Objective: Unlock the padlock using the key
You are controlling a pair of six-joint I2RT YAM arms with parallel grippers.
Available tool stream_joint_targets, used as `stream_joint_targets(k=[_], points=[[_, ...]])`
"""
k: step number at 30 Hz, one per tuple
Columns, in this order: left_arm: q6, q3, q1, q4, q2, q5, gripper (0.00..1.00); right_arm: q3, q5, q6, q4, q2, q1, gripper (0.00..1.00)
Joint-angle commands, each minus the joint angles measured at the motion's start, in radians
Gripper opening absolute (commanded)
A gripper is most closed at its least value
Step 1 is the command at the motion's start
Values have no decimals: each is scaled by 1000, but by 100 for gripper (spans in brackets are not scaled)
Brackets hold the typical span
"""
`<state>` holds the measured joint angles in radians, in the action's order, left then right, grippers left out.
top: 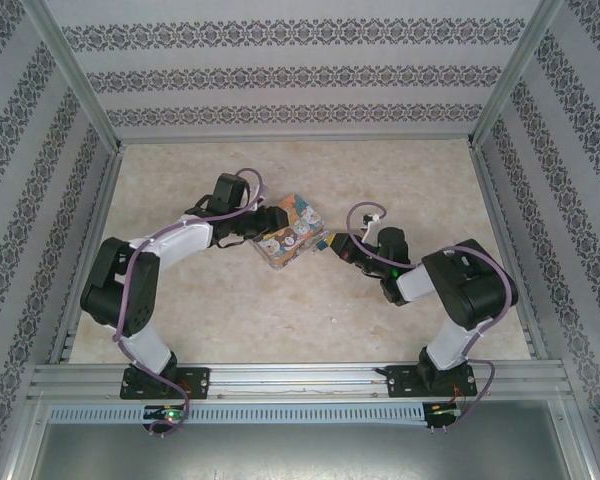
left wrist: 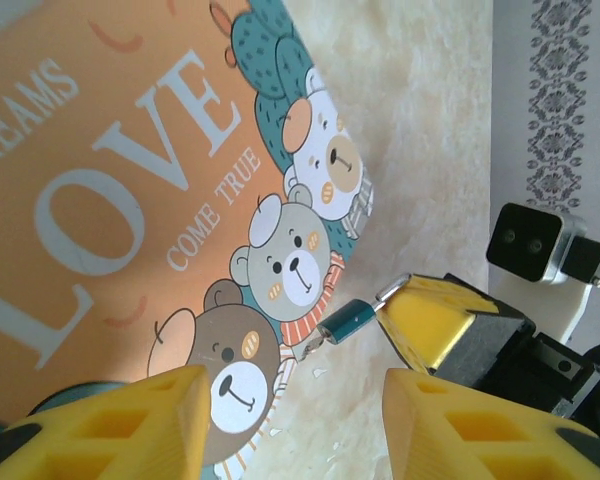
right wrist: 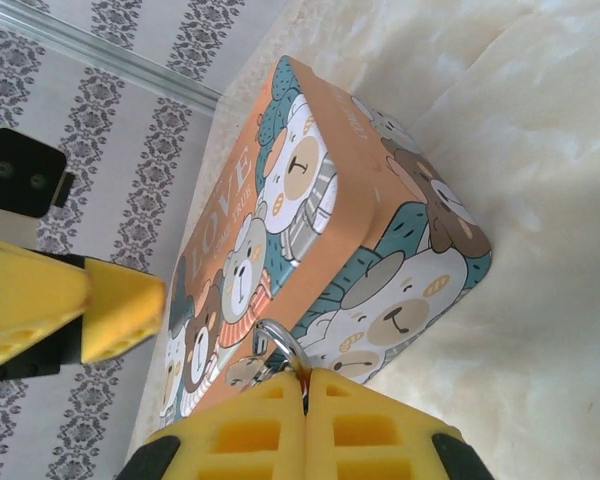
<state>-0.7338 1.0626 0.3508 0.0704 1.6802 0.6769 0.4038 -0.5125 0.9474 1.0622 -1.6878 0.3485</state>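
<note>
The R gripper [right wrist: 305,378] had its two yellow jaws pressed fully together, w/ no gap btw. them. Right at the tips, at 12 o'clock in the R wrist view, a thin silver wire loop [right wrist: 277,343] came out and touched the edge of the orange rectangular box printed w/ cartoon bears and the word "LOVE" [right wrist: 320,200].

In the L wrist view the tiny padlock w/ a shiny blue body [left wrist: 348,322] lay just at the R fingertips, its other end against the box edge, near the bear in the striped scarf. A thin silvery metal sliver [left wrist: 388,293] ran along the fingertip next to the padlock. I could not tell if this was the key, or if the jaws pinched it.

The L gripper [left wrist: 295,385] had its yellow jaws apart, approx. half wide, and held nothing. One jaw was over the box corner w/ the brown bear, the other over the bare table. The padlock was at about 1 o'clock from the middle of these jaws, a little apart from them.

In the top view the box lay flat and turned at an angle near the centre of the beige marbled table top [top: 230,310]. The L gripper was at the box's 9 o'clock side, the R gripper and padlock at its 3 o'clock side.
</note>
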Motion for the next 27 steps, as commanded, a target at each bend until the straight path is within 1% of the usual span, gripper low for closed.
stream_joint_targets(k=[1,4,7,13,16,18,27], points=[[30,-13,-38,40,-78,-41,49,-11,-17,-99,-156,111,-9,0],[44,-29,-64,53,-123,-61,49,-20,-21,-143,-308,219,-12,0],[64,-48,-88,68,-168,-82,50,-27,-24,-189,-496,331,-13,0],[91,-84,-122,97,-239,-114,50,-54,-6,-239,-816,523,-14,0],[91,-102,-132,97,-257,-118,51,-112,3,-239,-885,570,-13,0],[90,-110,-136,95,-263,-117,51,-134,8,-239,-905,571,-14,0],[80,-125,-137,86,-261,-114,51,-157,34,-252,-897,498,-14,0]])
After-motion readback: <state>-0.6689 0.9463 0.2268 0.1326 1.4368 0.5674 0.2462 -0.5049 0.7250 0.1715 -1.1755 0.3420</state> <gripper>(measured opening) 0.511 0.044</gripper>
